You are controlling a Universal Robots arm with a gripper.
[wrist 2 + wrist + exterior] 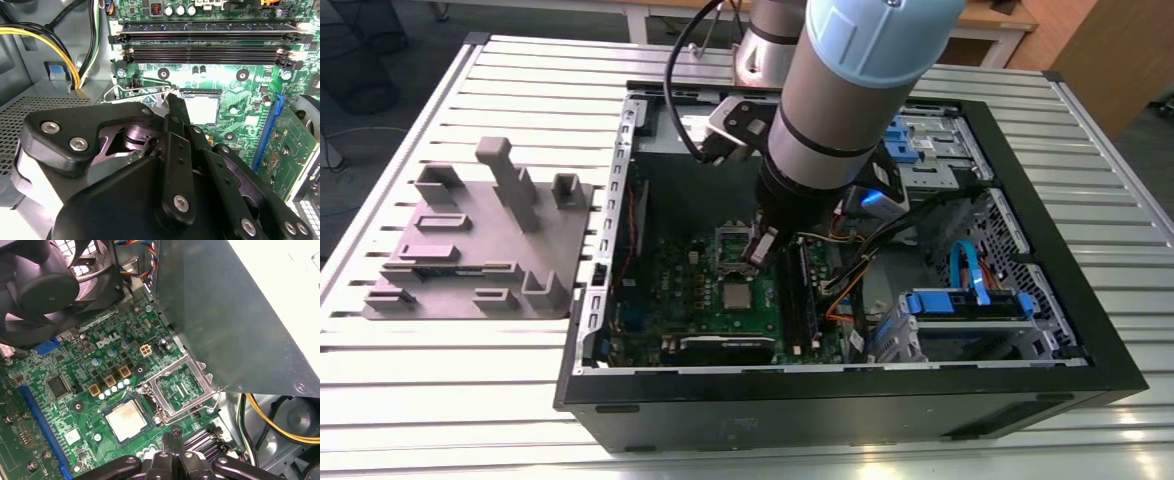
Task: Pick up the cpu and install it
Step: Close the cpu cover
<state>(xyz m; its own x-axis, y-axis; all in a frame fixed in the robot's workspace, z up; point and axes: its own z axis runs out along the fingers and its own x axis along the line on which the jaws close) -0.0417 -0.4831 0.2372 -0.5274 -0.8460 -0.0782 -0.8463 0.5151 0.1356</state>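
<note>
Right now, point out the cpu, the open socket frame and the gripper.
cpu (pixel 125 419), first wrist view: centre of its silver top.
socket frame (pixel 197 369), first wrist view: raised metal edge.
gripper (pixel 172 436), first wrist view: fingertips.

Black gripper (pixel 172 107) in foreground, fingers pressed together, tips just beside the cpu (pixel 202 109). The cpu, silver-topped, lies flat in its socket on the green motherboard (pixel 240 95). Hinged metal socket frame (pixel 137 92) raised beside it. Two long black memory slots (pixel 207 37) beyond. Yellow and black cables (pixel 60 47) along the grey case wall.
</note>
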